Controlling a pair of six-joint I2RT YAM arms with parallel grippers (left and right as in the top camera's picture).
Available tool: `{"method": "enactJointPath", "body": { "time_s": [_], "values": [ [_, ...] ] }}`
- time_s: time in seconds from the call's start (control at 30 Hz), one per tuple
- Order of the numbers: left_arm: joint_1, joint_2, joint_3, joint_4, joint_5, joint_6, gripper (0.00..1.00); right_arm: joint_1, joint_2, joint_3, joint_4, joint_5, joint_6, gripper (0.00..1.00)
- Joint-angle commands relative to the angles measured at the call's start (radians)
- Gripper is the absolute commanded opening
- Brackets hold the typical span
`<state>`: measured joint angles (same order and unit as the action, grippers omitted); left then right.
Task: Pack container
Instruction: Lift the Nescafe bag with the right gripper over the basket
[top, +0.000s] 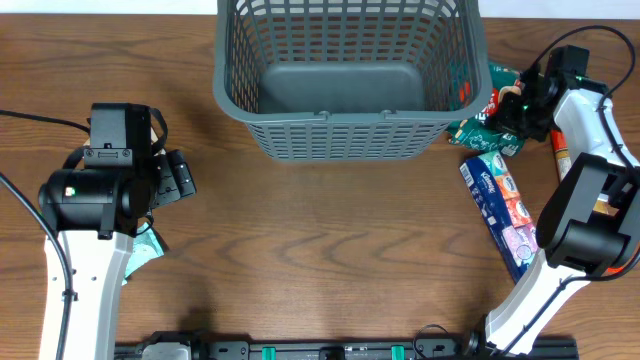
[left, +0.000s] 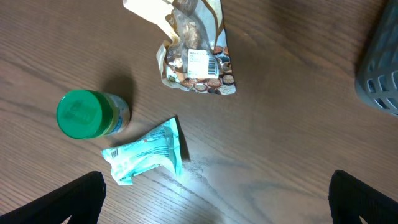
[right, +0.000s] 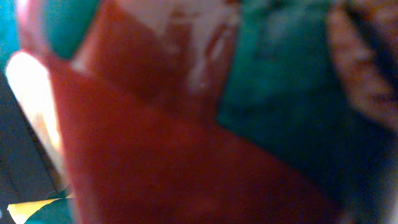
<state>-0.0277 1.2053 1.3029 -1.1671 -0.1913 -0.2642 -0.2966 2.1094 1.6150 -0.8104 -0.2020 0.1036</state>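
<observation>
At the far middle of the wood-grain bench stands the container, a dark grey plastic basket, rectangular with rounded corners, slotted lattice walls and a thick rim. Its solid bottom lies bare.

Just beside its right wall lies a glossy green and red packet, and the right pincer sits down on it. The right wrist view is filled with a blur of red and green, too close to read, so I cannot tell whether this pincer is apart or clamped. Nearer on that side lies a long blue pack of tissues in shiny printed film.

On the left, the left pincer hangs above the bench with its dark fingertips spread wide, holding and touching nothing. Under it lie a crumpled teal foil sachet, a small round jar with a green lid just beside it, and, farther off, a wrinkled clear bag of nuts bearing a white barcode label.
</observation>
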Motion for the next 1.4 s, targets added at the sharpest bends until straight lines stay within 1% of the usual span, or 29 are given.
{"method": "enactJointPath", "body": {
  "time_s": [0.0, 0.1, 0.37, 0.63, 0.83, 1.1, 1.23, 1.37],
  "values": [
    [0.005, -0.003, 0.01, -0.004, -0.019, 0.009, 0.98, -0.026, 0.028, -0.004, -0.046, 0.071, 0.011, 0.01],
    [0.005, -0.003, 0.01, -0.003, -0.019, 0.009, 0.99, -0.026, 0.023, 0.05, -0.08, 0.071, 0.011, 0.02],
    [0.005, -0.003, 0.01, -0.003, -0.019, 0.009, 0.99, -0.026, -0.029, 0.287, -0.19, 0.071, 0.011, 0.02],
    [0.005, -0.003, 0.01, -0.003, -0.019, 0.01, 0.99, -0.023, -0.11, 0.448, -0.233, 0.071, -0.01, 0.02],
    [0.005, -0.003, 0.01, -0.002, -0.019, 0.01, 0.98, -0.019, -0.23, 0.494, -0.225, 0.071, -0.051, 0.01],
    [0.005, -0.003, 0.01, -0.002, -0.019, 0.01, 0.98, -0.004, -0.474, 0.5, -0.178, 0.071, -0.114, 0.02],
    [0.005, -0.003, 0.01, 0.008, -0.019, 0.009, 0.98, 0.032, -0.592, 0.5, -0.156, 0.071, -0.151, 0.02],
    [0.005, -0.003, 0.01, 0.021, -0.019, 0.009, 0.98, 0.092, -0.67, 0.5, -0.155, 0.066, -0.198, 0.01]
  ]
}}
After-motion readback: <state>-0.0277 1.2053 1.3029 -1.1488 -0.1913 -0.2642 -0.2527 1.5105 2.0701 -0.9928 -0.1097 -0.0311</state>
